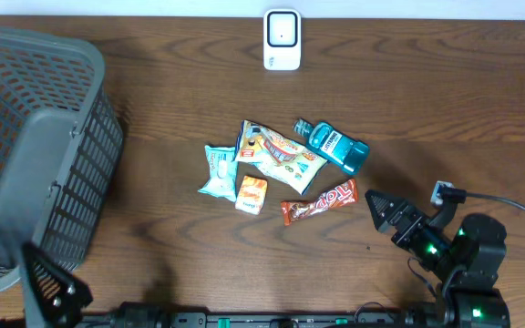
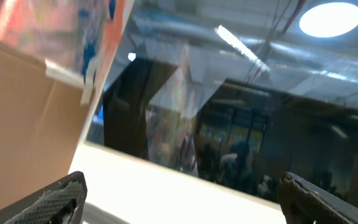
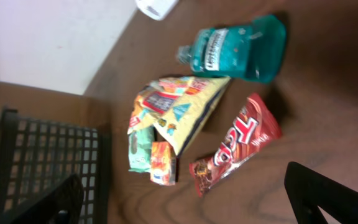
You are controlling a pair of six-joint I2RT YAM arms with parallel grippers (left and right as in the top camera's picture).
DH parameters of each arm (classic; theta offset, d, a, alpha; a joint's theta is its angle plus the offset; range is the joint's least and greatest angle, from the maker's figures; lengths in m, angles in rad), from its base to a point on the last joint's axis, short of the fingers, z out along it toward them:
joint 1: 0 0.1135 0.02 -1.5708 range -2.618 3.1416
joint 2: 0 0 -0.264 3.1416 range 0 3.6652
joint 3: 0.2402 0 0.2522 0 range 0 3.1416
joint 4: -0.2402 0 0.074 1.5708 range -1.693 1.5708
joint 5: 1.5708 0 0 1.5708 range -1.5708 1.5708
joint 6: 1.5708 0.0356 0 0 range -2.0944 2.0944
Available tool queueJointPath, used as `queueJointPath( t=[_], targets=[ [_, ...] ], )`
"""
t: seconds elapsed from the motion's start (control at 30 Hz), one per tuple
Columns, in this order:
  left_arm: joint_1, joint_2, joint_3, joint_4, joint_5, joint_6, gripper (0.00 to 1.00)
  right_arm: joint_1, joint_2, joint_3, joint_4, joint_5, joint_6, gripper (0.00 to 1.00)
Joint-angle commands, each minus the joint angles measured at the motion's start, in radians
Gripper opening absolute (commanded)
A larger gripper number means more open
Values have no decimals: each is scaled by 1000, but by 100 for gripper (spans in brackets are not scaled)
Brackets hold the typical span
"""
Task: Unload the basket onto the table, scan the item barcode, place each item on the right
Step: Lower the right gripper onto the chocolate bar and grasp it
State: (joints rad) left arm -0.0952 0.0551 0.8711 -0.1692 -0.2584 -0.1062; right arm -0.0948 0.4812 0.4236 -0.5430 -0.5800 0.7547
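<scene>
Table: dark wood, under both arms.
Basket: grey mesh, close to the left gripper; well apart from the right gripper, on the far side of the pile.
Right gripper: jaws stood wide, nothing btwn them; it hung low and pointed at the pile.
Left gripper: jaws wide too, empty; its cam looked up at ceiling lights, so no item was in its sight.
Chip bag: yellow, beyond the candy bar as seen from the right gripper.
Mouthwash bottle: teal, lying flat, ahead and a bit to one side of the right gripper.
Candy bar: red wrapper, the item nearest the right gripper, just ahead of its tips. Long axis ran diagonal, one end aimed roughly at the gripper.
Scanner: white, well apart from both grippers, past the pile at the table's far edge.
Teal packet: far side of the pile from the right gripper.
Orange box: small, just beside the packet.
Which arm: right was clearly nearer, prob. the one to pick.
Grip needed: I'd guess jaws across the bar's short width, so the wrist may need turning. Barcode side: couldn't tell.
</scene>
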Motion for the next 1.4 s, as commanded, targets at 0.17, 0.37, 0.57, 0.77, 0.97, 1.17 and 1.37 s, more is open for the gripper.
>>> queueJointPath(
  t=[0.17,0.37,0.57,0.77,0.97,1.17,1.37],
  targets=[
    [2,14,-69,11,-16,-174,98,32,137,-64,-19,-3,-8,99],
    [2,12,-114,11,-16,-188,98,74,218,-197,202,-2,-8,91],
    [3,-6,-116,10,-16,-188,98,101,301,-311,420,6,19,88],
    [2,-53,-116,-9,-16,-187,98,102,397,-360,599,69,19,86],
    [2,-53,-128,-8,-16,-188,98,113,515,-360,719,74,18,81],
    [2,-53,-131,-8,-16,-187,98,186,671,-360,869,102,19,78],
    [2,-53,-130,-8,-16,-187,98,256,835,-359,1015,187,19,78]
  ],
)
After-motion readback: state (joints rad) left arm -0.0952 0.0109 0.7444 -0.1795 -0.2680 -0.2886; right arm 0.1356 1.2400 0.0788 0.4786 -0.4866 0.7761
